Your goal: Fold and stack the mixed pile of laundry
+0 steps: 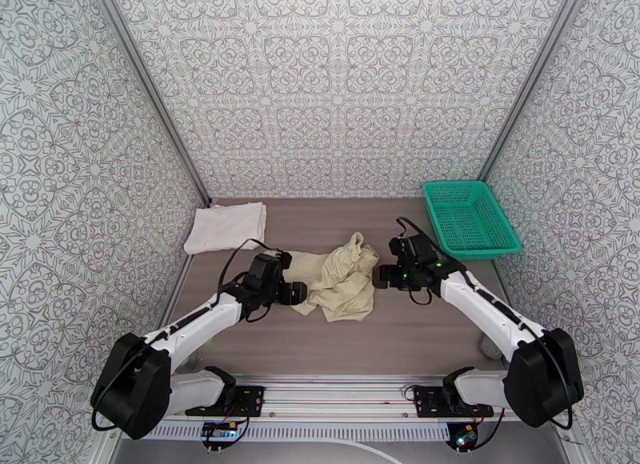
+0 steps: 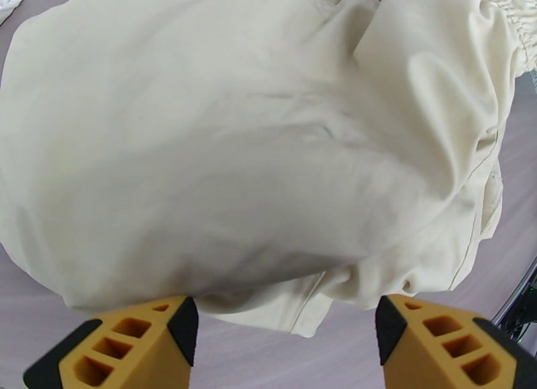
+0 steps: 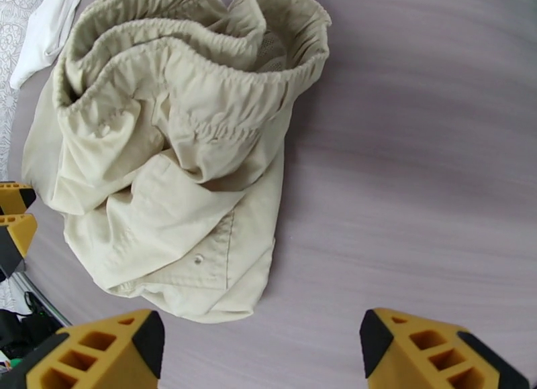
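Looking down on the beige shorts (image 1: 340, 278), bunched in a heap mid-table (image 1: 416, 330), with the elastic waistband rumpled and gaping. Well apart, by the far left corner, spotting the white T-shirt (image 1: 226, 226), lying flat in a rough rectangle. Poised at the left edge of the shorts with the left gripper (image 1: 298, 292), fingers spread wide, holding nothing. Facing it from the other side with the right gripper (image 1: 382, 276), likewise spread wide, just beside the cloth, empty. Off at the far right, green basket (image 1: 468, 218).
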Motion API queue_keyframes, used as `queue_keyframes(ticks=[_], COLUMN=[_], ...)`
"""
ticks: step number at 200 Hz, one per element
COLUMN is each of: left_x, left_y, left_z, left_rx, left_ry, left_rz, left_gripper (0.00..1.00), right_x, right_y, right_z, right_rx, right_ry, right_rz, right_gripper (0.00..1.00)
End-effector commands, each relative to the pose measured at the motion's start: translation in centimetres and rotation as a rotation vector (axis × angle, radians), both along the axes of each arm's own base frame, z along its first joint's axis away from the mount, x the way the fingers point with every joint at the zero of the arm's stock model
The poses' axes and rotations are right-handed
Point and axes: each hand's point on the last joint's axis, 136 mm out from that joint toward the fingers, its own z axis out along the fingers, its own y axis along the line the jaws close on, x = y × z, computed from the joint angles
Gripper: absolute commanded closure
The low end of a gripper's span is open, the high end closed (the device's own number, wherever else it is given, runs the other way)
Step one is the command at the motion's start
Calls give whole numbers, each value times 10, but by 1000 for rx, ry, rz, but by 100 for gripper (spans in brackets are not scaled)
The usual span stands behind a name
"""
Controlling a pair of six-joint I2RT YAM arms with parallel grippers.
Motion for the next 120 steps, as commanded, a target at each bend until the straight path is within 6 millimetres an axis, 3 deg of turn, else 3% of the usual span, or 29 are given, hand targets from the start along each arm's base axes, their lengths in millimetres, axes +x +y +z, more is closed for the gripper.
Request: queue_keyframes(ticks=[1, 24, 55, 100, 120], left_x=[0, 12, 22, 19, 18], left_y=[-19, -18, 11, 77, 90], left_z=[25, 33, 26, 2, -8], left_rx=[-12, 48, 93, 33, -26], left_ry=[-72, -75, -11, 146, 204], left_rz=[-102, -116, 0, 301, 385], left_gripper=[25, 25, 23, 15, 15], right_x=[32, 54, 63, 54, 52], right_y=[-5, 9, 29, 78, 92], right_z=[14, 37, 63, 61, 54], right_rx=[119, 165, 157, 200, 200], right_ry=[-15, -45, -45, 74, 97], right_rz=[-71, -25, -8, -92, -120], right_gripper=[21, 24, 27, 32, 33])
